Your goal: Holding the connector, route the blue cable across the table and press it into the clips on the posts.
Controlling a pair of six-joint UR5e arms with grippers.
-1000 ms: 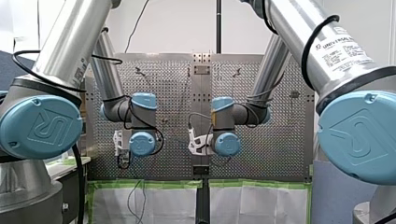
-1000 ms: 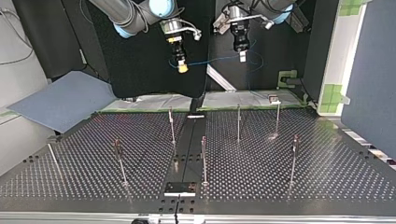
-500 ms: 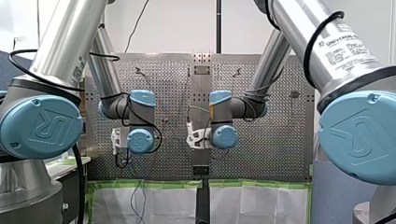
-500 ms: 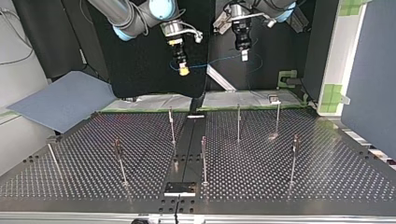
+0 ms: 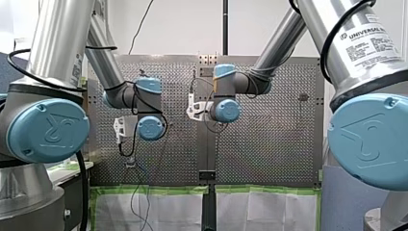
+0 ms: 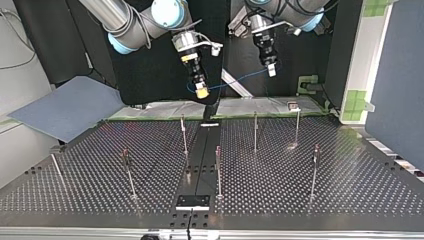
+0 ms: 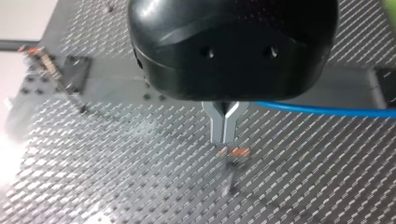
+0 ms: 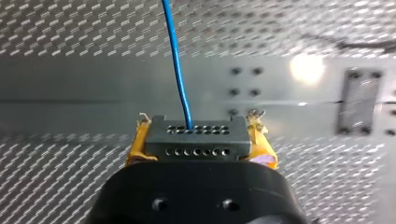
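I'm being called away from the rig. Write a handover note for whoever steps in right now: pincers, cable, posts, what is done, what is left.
Right pincer: shut on the connector, which sits between yellow pads.
Left pincer: metal fingers shut on the blue cable, which leaves near their base.
Both hang in the air above the table, with the cable slung between them and touching nothing else.
Posts: no cable in any clip.
Done: connector and cable are gripped and lifted.
Left: carry the cable across and press it into each clip.
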